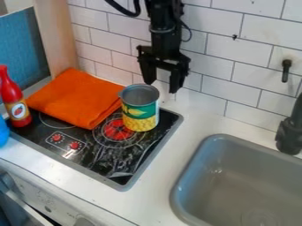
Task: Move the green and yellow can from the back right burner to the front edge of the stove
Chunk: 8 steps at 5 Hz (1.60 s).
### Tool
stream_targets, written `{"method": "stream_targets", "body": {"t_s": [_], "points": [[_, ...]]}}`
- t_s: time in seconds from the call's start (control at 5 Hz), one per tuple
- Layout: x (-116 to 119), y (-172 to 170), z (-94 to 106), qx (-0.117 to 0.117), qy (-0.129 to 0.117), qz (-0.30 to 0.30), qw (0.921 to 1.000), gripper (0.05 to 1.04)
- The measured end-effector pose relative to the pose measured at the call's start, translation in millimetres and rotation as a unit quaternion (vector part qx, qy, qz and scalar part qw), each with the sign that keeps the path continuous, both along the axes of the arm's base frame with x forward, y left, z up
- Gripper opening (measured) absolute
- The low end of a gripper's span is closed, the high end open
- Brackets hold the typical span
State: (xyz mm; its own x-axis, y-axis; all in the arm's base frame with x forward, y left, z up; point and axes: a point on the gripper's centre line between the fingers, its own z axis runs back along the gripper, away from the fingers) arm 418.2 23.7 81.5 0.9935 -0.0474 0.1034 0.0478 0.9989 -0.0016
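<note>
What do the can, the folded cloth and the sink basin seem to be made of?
Can: likely thin metal, given its dull grey rim and inside, with a printed label.
Cloth: matte orange fabric, judging by its soft folds.
Basin: smooth grey, faintly glossy; plastic or coated metal, I can't tell which.

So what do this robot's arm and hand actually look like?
The arm is black all over, with a slim body and blocky joints. A thick black cable loops beside it, and a thinner dark one curves out on the other side. The hand is black too: a crossbar carrying two chunky, angular fingers that narrow towards their tips.
</note>
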Motion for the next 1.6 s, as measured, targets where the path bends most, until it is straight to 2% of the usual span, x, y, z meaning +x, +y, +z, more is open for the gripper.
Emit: {"method": "stream_targets", "body": {"t_s": [0.2,0.4,0.6,0.8,1.0,1.2,1.4,1.6], "points": [[-15,1,-23.6,0.004,0.036,0.006,0.9993,1.0],[-31,6,-39.4,0.02,0.066,0.008,0.9976,1.0],[-52,14,-40.4,0.03,0.082,0.014,0.9961,1.0],[-88,29,-26.4,0.029,0.092,0.039,0.9946,1.0],[-108,29,-12.4,0.027,0.09,0.036,0.9949,1.0],[-115,33,-6.3,0.025,0.086,0.046,0.9949,1.0],[-115,33,-5.4,0.02,0.085,0.051,0.9949,1.0],[-103,28,4.0,0.005,0.061,0.04,0.9973,1.0]]}}
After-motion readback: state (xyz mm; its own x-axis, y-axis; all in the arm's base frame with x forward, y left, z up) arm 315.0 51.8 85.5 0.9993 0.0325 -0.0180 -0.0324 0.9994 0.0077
